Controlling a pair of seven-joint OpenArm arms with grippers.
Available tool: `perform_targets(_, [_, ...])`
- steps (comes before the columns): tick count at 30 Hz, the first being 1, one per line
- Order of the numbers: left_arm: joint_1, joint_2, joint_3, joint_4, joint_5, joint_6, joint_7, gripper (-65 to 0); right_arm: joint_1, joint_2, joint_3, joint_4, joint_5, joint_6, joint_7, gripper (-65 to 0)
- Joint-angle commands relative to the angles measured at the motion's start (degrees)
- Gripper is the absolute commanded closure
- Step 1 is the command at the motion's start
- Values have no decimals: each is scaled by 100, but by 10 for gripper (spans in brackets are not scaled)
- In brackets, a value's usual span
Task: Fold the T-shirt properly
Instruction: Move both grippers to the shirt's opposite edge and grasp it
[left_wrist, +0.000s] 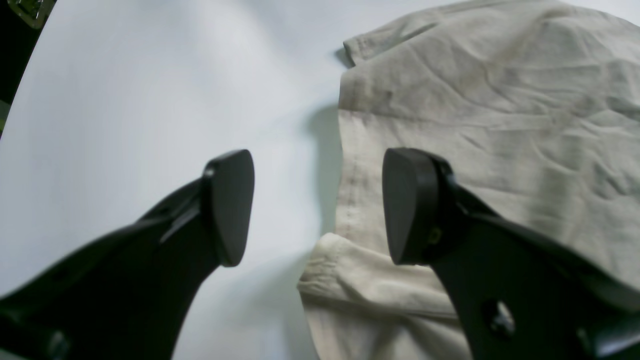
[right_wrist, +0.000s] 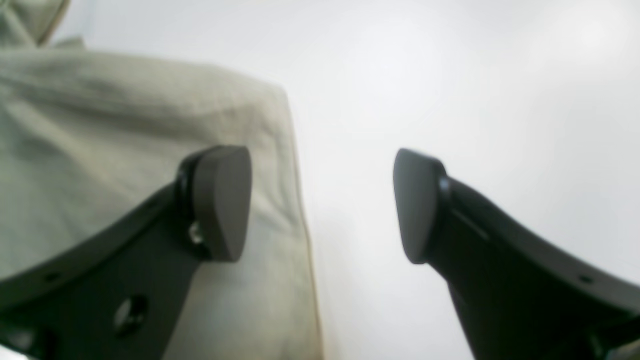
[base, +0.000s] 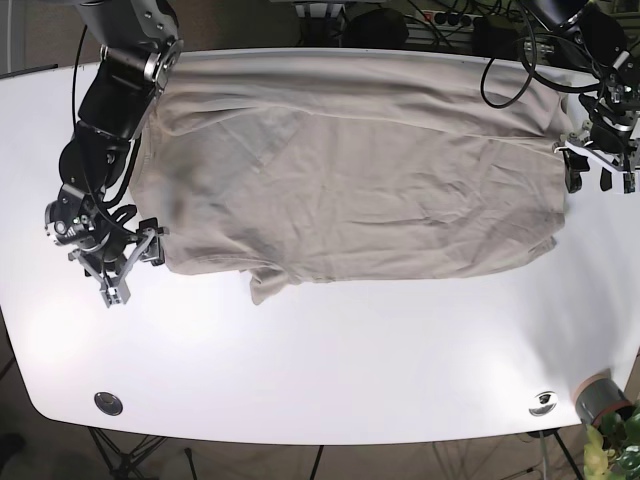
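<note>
I see the beige T-shirt (base: 360, 185) spread across the far half of the white table (base: 330, 370), lying mostly flat with many wrinkles and one small flap sticking out at its near edge. My left gripper (base: 600, 170) is at the shirt's edge on the right side of the base view. In the left wrist view its jaws stand wide apart and hold nothing; one finger (left_wrist: 407, 210) is over the cloth near the hem, the other finger (left_wrist: 230, 207) is over bare table. My right gripper (base: 130, 265) is at the opposite edge of the shirt, low on the left of the base view. Its jaws are also wide and empty: one finger (right_wrist: 222, 202) is above the fabric, the other (right_wrist: 417, 205) above the table, with the shirt's edge running between them. I cannot tell if the fingers touch the cloth
</note>
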Motion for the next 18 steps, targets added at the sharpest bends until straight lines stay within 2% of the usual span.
perform_targets(1, [-24, -114, -50, 86, -86, -3, -143, -378, 336, 126, 3, -416, 38, -7, 276, -415])
perform_targets(9, [46, -114, -68, 112, -86, -3, -143, -378, 890, 99, -6, -1911, 47, -7, 945, -415])
perform_targets(18, [11, -105, -59, 86, -95, -3, -151, -378, 740, -147, -6, -1972, 38, -7, 971, -414])
